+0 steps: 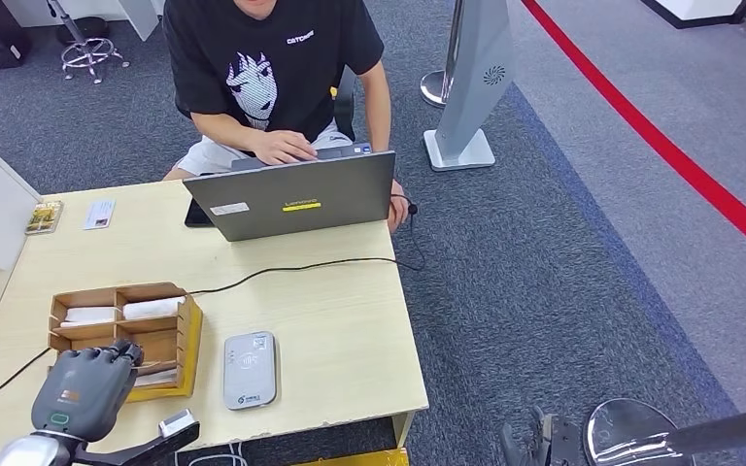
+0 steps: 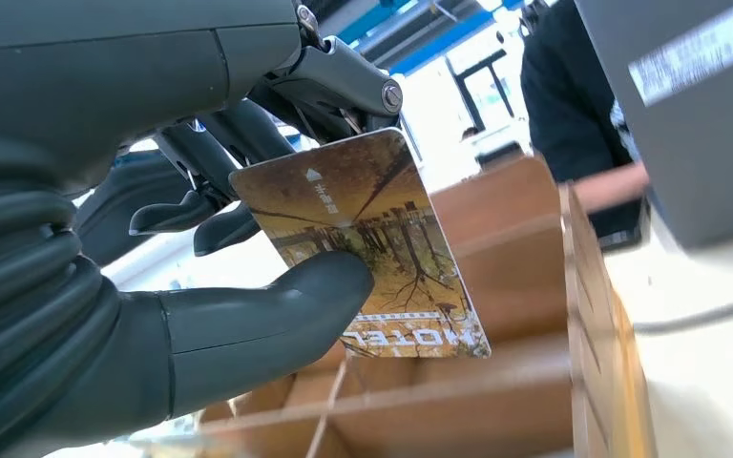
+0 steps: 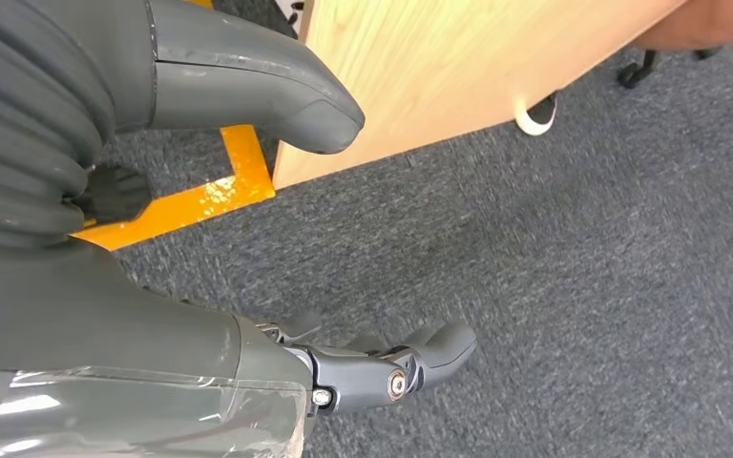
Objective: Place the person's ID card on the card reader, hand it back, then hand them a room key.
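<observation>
Room key (image 2: 372,243) is pinched in my left robot hand (image 1: 85,388), thumb against the dark fingers, right over the wooden organizer (image 1: 170,340) at the near-left of the worktop (image 1: 330,320). So I reckon we're on the last step, handing the key over. Card reader (image 1: 250,369) sits just beside the organizer with nothing on it. Right robot hand (image 3: 382,372) hangs below the worktop edge over the carpet, fingers loosely apart, holding nothing. Next I need to lift clear of the organizer and reach across toward the person (image 1: 272,68) behind the laptop (image 1: 296,199).
</observation>
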You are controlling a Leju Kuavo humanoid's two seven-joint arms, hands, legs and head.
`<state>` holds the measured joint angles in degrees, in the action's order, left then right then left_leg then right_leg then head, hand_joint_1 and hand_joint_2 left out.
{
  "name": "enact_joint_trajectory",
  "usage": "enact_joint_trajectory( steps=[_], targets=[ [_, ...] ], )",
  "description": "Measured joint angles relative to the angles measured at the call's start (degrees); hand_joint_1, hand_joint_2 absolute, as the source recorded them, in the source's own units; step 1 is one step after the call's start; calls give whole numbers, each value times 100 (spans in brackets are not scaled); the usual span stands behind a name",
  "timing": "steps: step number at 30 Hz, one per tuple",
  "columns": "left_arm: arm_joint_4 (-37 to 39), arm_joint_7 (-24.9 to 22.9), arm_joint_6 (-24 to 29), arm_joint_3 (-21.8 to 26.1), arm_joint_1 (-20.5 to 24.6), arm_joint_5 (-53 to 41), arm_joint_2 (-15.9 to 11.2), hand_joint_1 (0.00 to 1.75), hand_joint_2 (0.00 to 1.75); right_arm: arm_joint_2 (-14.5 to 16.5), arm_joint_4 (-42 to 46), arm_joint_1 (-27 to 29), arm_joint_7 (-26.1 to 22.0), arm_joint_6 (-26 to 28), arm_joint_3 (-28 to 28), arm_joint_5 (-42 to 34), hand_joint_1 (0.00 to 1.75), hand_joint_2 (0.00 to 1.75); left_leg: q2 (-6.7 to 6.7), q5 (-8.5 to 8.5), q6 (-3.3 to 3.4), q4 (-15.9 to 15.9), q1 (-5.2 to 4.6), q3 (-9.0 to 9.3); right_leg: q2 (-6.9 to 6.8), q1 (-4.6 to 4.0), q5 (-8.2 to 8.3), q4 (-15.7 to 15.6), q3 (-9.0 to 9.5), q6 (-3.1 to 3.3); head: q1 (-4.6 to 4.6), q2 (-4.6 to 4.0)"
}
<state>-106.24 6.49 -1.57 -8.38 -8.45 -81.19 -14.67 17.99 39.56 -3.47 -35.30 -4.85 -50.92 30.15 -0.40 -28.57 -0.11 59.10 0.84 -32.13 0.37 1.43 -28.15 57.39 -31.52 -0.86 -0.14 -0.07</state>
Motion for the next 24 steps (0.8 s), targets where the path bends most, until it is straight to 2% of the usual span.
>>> enact_joint_trajectory(
  steps=[10,18,24],
  targets=[
    [-462,-10,70,195,250,334,26,175,175,15,46,10,11,-50,-57,19,0,175,-1,0,0,0,1,0,-1,0,0,0,0,0,1,0],
    [-537,-236,-336,768,924,738,61,175,175,17,43,11,11,-79,-75,104,0,175,-4,2,1,0,1,1,-1,-1,1,1,3,0,1,0],
    [-442,-249,-381,1053,1129,749,91,175,175,21,41,10,17,-88,-69,153,0,175,-6,2,1,0,1,-2,-3,0,0,1,2,0,1,0]
  ],
)
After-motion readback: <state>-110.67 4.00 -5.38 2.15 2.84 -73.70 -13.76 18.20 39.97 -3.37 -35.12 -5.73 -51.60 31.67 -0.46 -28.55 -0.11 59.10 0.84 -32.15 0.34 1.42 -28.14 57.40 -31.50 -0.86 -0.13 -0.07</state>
